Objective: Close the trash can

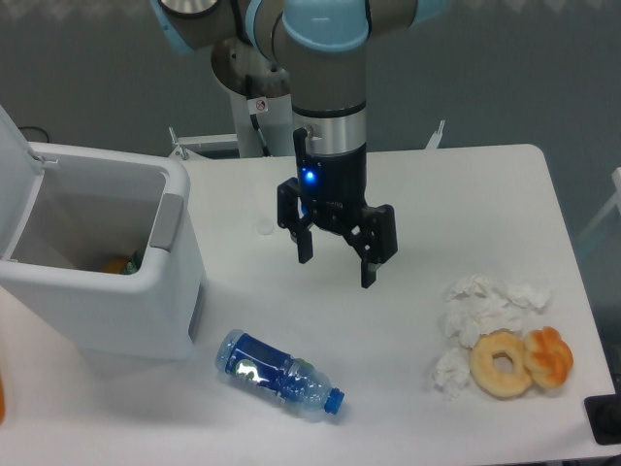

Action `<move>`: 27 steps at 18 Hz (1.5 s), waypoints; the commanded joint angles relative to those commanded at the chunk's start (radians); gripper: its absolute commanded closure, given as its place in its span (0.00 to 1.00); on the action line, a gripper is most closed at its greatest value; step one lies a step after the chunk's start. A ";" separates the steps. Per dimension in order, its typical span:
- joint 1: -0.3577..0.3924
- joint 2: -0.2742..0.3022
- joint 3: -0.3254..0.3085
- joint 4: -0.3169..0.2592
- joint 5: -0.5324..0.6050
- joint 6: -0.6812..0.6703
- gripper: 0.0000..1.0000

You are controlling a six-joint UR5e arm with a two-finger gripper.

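At the left side of the white table (466,194) stands the trash can (107,291), a big white boxy bin with its mouth open; its lid (15,175) is raised at the far left edge, and some orange and green things lie at the bottom inside. A grey panel (168,221) sits on its right upper rim. In front of the bin, a blue plastic bottle (279,375) lies on its side, cap to the right. Near the middle, the gripper (337,260) hangs above the table, its two black fingers apart and holding nothing. At the right lie crumpled white tissues (482,311), touching a plain doughnut (501,363), with an orange pastry (549,355) just beside it.
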 joint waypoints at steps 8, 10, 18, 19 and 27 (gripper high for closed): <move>-0.002 -0.002 0.000 0.000 0.002 -0.011 0.00; -0.002 -0.003 -0.008 0.000 0.003 -0.015 0.00; -0.002 -0.003 -0.029 0.000 0.003 -0.104 0.00; -0.002 -0.003 -0.028 0.000 0.002 -0.130 0.00; -0.009 0.005 0.012 0.000 -0.064 -0.458 0.00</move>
